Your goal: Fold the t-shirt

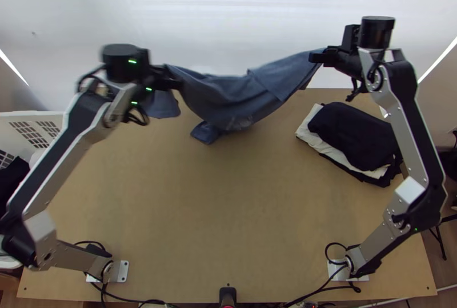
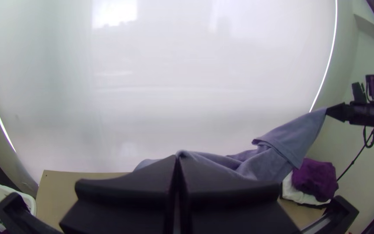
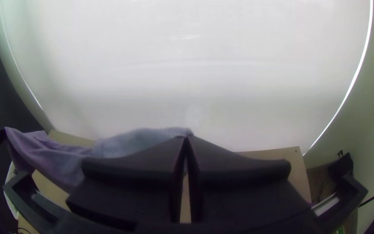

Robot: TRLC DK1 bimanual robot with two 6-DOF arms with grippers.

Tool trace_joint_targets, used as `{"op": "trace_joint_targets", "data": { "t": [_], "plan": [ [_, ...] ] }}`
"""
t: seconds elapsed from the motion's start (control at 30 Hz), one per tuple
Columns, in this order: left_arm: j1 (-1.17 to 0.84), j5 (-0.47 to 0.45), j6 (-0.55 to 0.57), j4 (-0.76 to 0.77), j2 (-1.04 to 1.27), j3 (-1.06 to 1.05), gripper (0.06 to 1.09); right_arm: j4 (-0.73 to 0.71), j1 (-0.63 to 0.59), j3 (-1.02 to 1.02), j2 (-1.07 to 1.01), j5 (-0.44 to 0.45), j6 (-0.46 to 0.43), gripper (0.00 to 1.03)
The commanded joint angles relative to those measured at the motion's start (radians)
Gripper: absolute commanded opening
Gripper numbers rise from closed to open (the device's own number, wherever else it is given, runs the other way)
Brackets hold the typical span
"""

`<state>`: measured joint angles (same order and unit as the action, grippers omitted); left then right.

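Down at the bottom edge of the top view there's a stubby black thing (image 1: 227, 295) in the middle, with black cables (image 1: 123, 298) snaking along by the arm bases. The table (image 1: 228, 222) is light wood, flat and matte, basically plain tan, and there's some brown floor (image 1: 440, 251) past it at lower right. Over at the left edge sits a white plastic basket (image 1: 31, 118) with rows of slots, dark cloth (image 1: 11, 179) inside.

Right side of the frame has a soft, rounded pile of cloth, with a black piece (image 1: 357, 136) on top and cream fabric (image 1: 308, 132) poking out underneath.

The t-shirt (image 1: 228, 99) is at upper middle, strung between the two arms. It's greyish blue, looks soft and matte, and sags in a loose, wrinkly swoop with a flap dangling low in the middle and another at its left end. Left gripper (image 1: 175, 80) has its wide black fingers pinched together on one end; the right gripper (image 1: 317, 57) is clamped on the other end, pulled up to a point.

Behind it all, across the top, is a big smooth white backdrop (image 1: 228, 11), kinda glowing, with thin bright strips down both sides.
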<state>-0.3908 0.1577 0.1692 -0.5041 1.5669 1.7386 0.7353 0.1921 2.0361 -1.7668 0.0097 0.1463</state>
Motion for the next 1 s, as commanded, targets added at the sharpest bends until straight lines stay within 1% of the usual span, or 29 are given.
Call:
{"op": "trace_joint_targets", "data": {
  "t": [0.0, 0.03, 0.1, 0.17, 0.23, 0.27, 0.33, 0.4, 0.47, 0.5, 0.63, 0.7, 0.8, 0.83, 0.87, 0.93, 0.97],
  "plan": [
    [0.082, -0.142, 0.055, 0.029, -0.151, -0.056, 0.09, 0.053, -0.020, -0.037, 0.121, -0.076, 0.007, 0.03],
    [0.082, -0.161, 0.058, 0.033, -0.180, -0.077, 0.09, 0.053, -0.023, -0.062, 0.162, -0.099, 0.004, 0.03],
    [0.081, -0.167, 0.070, 0.053, -0.235, -0.119, 0.09, 0.052, -0.025, -0.117, 0.259, -0.148, -0.013, 0.03],
    [0.082, -0.201, 0.084, 0.055, -0.291, -0.159, 0.09, 0.041, -0.025, -0.180, 0.359, -0.191, -0.014, 0.03],
    [0.079, -0.279, 0.085, 0.050, -0.349, -0.240, 0.09, 0.035, -0.023, -0.255, 0.437, -0.220, -0.011, 0.03],
    [0.070, -0.305, 0.078, 0.052, -0.378, -0.304, 0.09, 0.039, -0.023, -0.292, 0.458, -0.229, -0.010, 0.03],
    [0.018, -0.308, 0.044, 0.038, -0.407, -0.419, 0.09, 0.095, -0.019, -0.364, 0.469, -0.240, -0.010, 0.03],
    [-0.025, -0.311, 0.029, 0.021, -0.412, -0.510, 0.09, 0.153, -0.019, -0.441, 0.460, -0.272, -0.013, 0.03],
    [-0.071, -0.320, -0.005, -0.028, -0.398, -0.582, 0.09, 0.184, -0.020, -0.508, 0.463, -0.306, -0.019, 0.03],
    [-0.094, -0.320, -0.019, -0.042, -0.383, -0.616, 0.09, 0.196, -0.020, -0.527, 0.469, -0.307, -0.027, 0.03],
    [-0.207, -0.325, -0.074, -0.165, -0.332, -0.672, 0.09, 0.210, -0.023, -0.528, 0.478, -0.309, -0.028, 0.03],
    [-0.244, -0.368, -0.100, -0.214, -0.331, -0.692, 0.10, 0.220, -0.028, -0.499, 0.468, -0.309, -0.027, 0.03],
    [-0.287, -0.442, -0.099, -0.215, -0.343, -0.697, 0.10, 0.240, -0.036, -0.447, 0.441, -0.309, -0.025, 0.03],
    [-0.295, -0.463, -0.091, -0.214, -0.349, -0.692, 0.20, 0.250, -0.039, -0.429, 0.429, -0.309, -0.025, 0.03],
    [-0.304, -0.497, -0.083, -0.215, -0.357, -0.688, 0.41, 0.257, -0.043, -0.407, 0.417, -0.309, -0.025, 0.03],
    [-0.315, -0.618, -0.092, -0.231, -0.370, -0.686, 0.89, 0.263, -0.045, -0.372, 0.397, -0.309, -0.024, 0.03],
    [-0.327, -0.630, -0.094, -0.244, -0.377, -0.682, 0.98, 0.271, -0.048, -0.352, 0.386, -0.309, -0.024, 0.03]
  ]
}}
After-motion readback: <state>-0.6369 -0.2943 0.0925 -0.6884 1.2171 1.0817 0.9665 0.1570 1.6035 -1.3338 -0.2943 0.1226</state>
